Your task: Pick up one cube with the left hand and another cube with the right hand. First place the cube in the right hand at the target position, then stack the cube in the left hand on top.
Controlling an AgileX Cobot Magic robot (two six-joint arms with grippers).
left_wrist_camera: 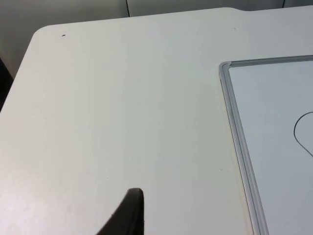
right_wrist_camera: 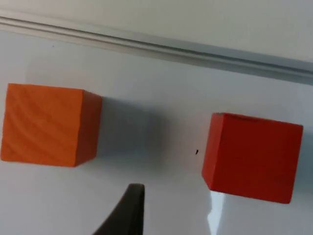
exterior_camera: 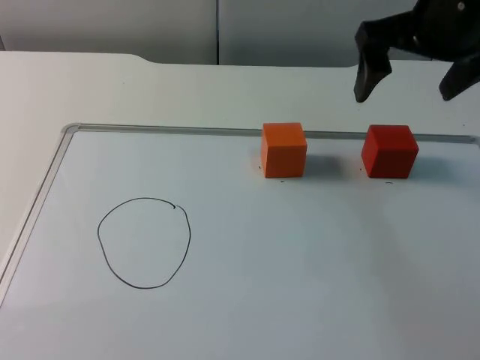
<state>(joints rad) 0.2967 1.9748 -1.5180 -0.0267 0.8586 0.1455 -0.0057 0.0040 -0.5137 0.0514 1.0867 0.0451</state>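
Nearest to the camera, a smooth, pale whiteboard (exterior_camera: 300,300) with a thin grey metal frame and rounded corners lies flat on the matte white worktop (exterior_camera: 45,90). One black circle (exterior_camera: 144,242) is drawn freehand on it in a thin line, slightly lopsided, on the board's left part; nothing lies inside it.

Farther back, close to the board's far frame edge, stand two cubes, side by side and apart from each other. The orange cube (exterior_camera: 284,149) is on the left; in the right wrist view its face shows a faint wood-like grain (right_wrist_camera: 44,125) and crisp edges. The red cube (exterior_camera: 389,151) stands to its right, with smooth, evenly painted faces (right_wrist_camera: 252,156). Both sit flat on the board, each casting a soft shadow, and neither is touched by anything.

Beyond and above the red cube hangs the right hand (exterior_camera: 411,79), black and angular, its two fingers spread wide with nothing between them. It is off the board surface and clear of both cubes.

The left hand (left_wrist_camera: 128,215) waits over bare worktop just beside the board's left frame corner; one dark fingertip shows in its wrist view, and whether its fingers are apart or together cannot be told.

Behind everything, the worktop ends at a plain grey partition wall (exterior_camera: 150,30) made of two panels.
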